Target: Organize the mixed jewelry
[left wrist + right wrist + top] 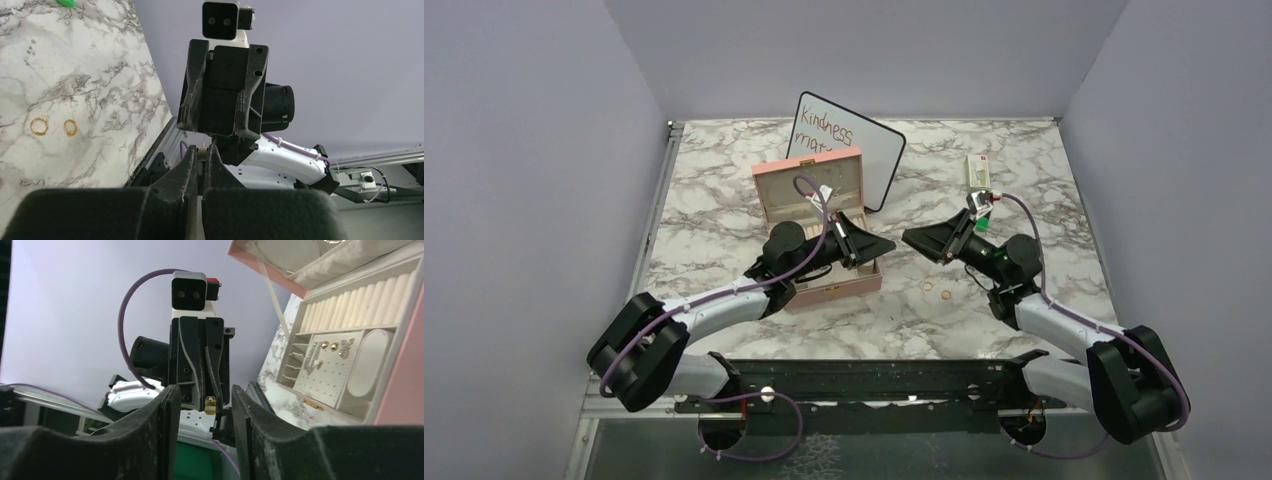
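A: The left gripper (210,399) is closed on a small gold earring piece (210,405) at its tips; the right gripper (909,237), facing it, stands open. Two gold rings (39,126) lie on the surface (1044,160) below them.

B: Such pieces are probably light, rigid and slippery; a pinch across the body suits. The whiteboard (866,155) beyond the left gripper reads "Kindness mat…".
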